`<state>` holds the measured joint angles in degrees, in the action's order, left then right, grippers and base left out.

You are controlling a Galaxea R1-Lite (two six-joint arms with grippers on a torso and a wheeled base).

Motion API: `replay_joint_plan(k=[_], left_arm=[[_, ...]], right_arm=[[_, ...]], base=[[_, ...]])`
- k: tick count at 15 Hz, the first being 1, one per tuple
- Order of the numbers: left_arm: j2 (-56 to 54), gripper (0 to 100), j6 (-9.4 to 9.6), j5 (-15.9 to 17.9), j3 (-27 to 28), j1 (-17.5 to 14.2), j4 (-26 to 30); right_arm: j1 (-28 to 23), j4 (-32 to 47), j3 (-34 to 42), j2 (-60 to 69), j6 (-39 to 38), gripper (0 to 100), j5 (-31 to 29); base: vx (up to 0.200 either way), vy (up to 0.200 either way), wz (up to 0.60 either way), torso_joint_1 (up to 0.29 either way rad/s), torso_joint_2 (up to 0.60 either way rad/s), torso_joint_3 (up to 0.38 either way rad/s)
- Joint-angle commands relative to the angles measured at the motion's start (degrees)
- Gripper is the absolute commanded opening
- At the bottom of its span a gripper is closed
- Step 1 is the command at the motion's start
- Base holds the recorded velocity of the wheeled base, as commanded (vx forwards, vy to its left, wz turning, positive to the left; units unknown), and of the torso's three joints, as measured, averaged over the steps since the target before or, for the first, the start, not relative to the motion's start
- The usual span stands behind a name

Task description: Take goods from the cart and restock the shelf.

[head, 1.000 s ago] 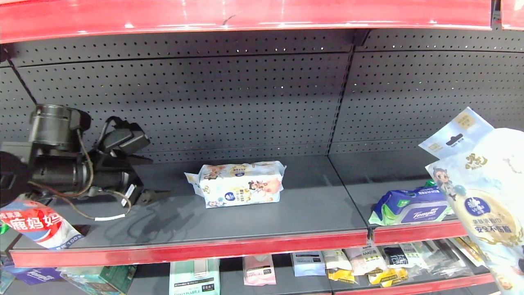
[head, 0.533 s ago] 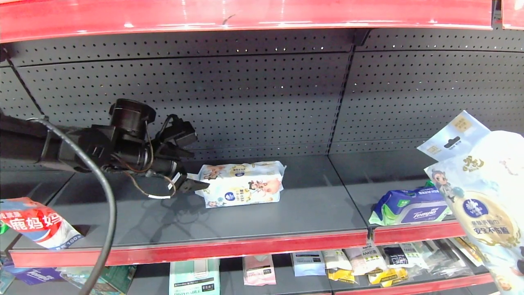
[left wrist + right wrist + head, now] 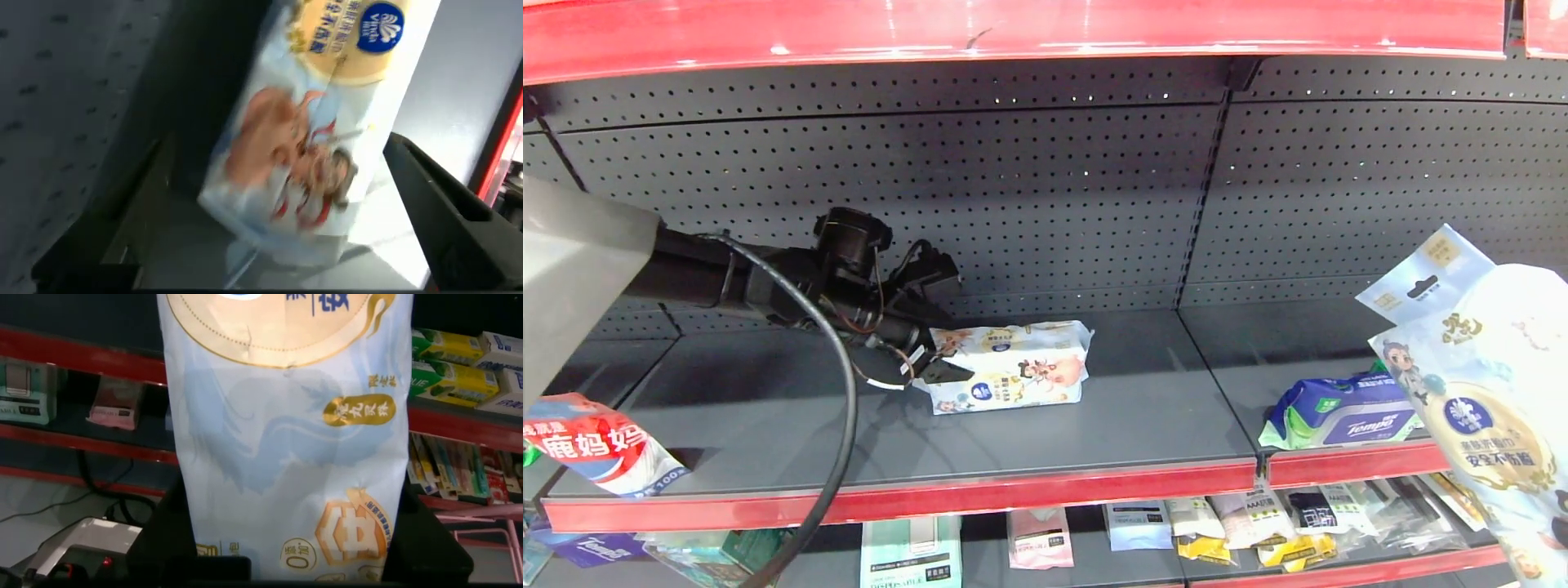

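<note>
In the head view, your left gripper (image 3: pixel 938 366) sits at the left end of the cartoon-printed wipes pack (image 3: pixel 1021 366), which lies flat on the middle of the grey shelf (image 3: pixel 1013 445). A tall pale bag (image 3: pixel 1490 384) hangs at the right edge, above a blue-and-green pack (image 3: pixel 1339 412). A red-and-white pack (image 3: pixel 592 445) lies at the far left.

In the left wrist view, your jaws stand apart with the wipes pack (image 3: pixel 310 139) between them; one finger (image 3: pixel 445 208) is just beside it.

In the right wrist view, your right gripper (image 3: pixel 286 543) is clamped on the lower part of the pale bag (image 3: pixel 286 416), which stands upright
</note>
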<state>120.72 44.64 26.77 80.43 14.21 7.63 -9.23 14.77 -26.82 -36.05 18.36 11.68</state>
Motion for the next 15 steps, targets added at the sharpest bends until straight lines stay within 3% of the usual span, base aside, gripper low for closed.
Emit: replay_joint_plan(k=[1,4,5,10,12,15], left_arm=[[1.6,100,-0.08,0.0,1.1,1.7,1.3],[2.7,100,0.09,-0.1,2.3,2.0,1.3],[2.8,0,0.09,-0.1,2.5,2.0,1.2],[3.8,0,0.09,-0.1,3.3,2.0,1.9],[1.3,0,1.76,0.8,3.1,2.0,6.2],[-3.4,0,2.2,1.5,2.5,1.0,11.6]], right_arm=[[0.0,0.0,-0.1,-0.6,0.0,0,0.0],[0.0,-0.1,-0.5,-1.1,0.0,0,-0.1],[0.0,-0.1,-0.5,-1.1,0.0,0,0.0],[0.0,-0.1,-0.9,-1.8,0.2,0,-0.1],[0.0,-0.2,-1.3,-2.3,0.5,0,-0.8],[0.0,-0.2,-1.9,-3.1,0.6,0,-0.8]], base=[[0.0,0.0,0.0,0.0,0.0,0.0],[0.0,0.0,0.0,0.0,0.0,0.0],[0.0,0.0,0.0,0.0,0.0,0.0],[0.0,0.0,0.0,0.0,0.0,0.0],[0.0,0.0,0.0,0.0,0.0,0.0],[0.0,0.0,0.0,0.0,0.0,0.0]])
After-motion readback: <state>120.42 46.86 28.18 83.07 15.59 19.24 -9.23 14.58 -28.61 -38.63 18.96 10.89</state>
